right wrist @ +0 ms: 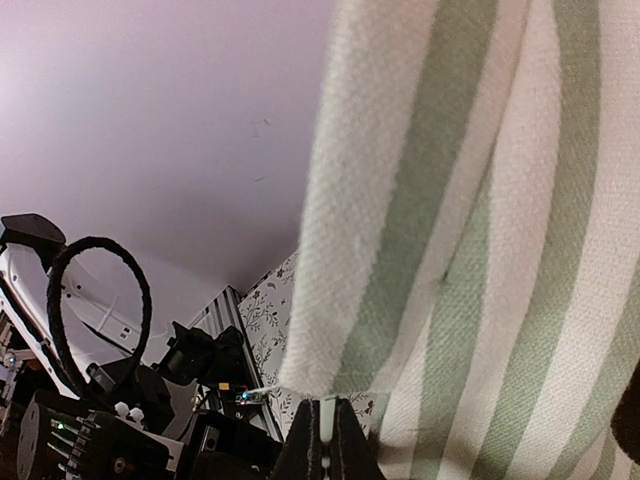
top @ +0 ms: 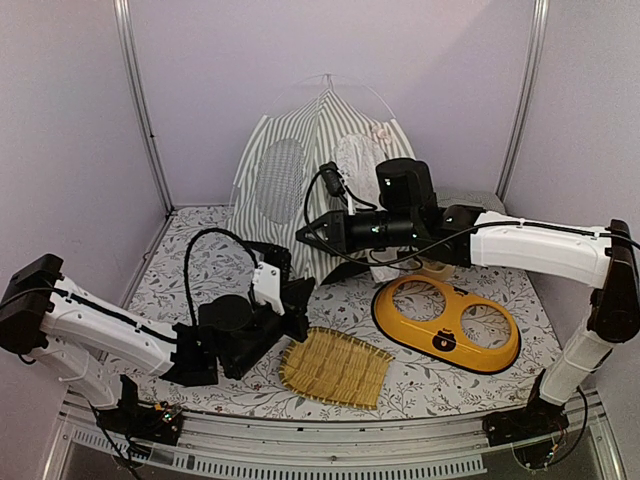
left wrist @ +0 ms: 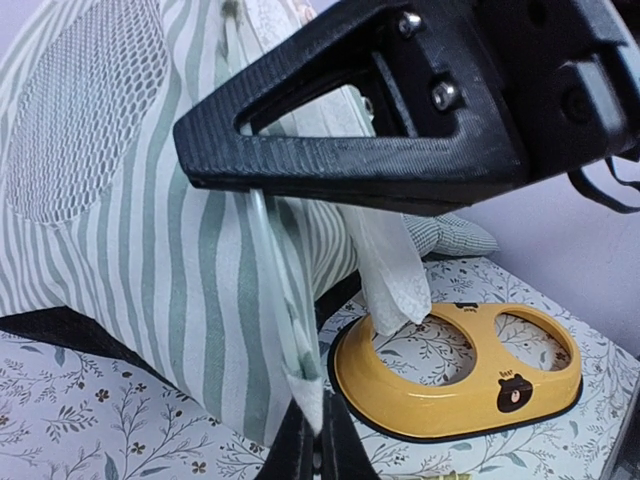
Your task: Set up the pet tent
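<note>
The grey-green and white striped fabric pet tent (top: 300,135) stands upright at the middle of the worktop's far edge. Its round mesh window (top: 280,180) faces the left edge, and its white lace door curtain (top: 352,158) faces the near edge. The worktop is covered by a white cloth with a grey leaf print (top: 160,285).

The right gripper (top: 305,236) reaches in from the right edge, across the front of the tent. Its fingers are clenched on a thin pale edge of the striped fabric, which fills the right wrist view.

The left gripper (left wrist: 312,448) comes up from the near left corner to the tent's bottom front edge, below the right gripper. Its fingers are pressed together on the lower end of a narrow fold of the same striped fabric.

A yellow plastic bowl holder with two round holes (top: 447,318) lies between the tent and the near right corner, close beside the tent's doorway. A woven bamboo mat (top: 335,367) lies flat at the middle of the near edge, just beside the left arm's wrist. A green and white checked cushion (left wrist: 455,235) shows behind the holder, against the tent's right side.
</note>
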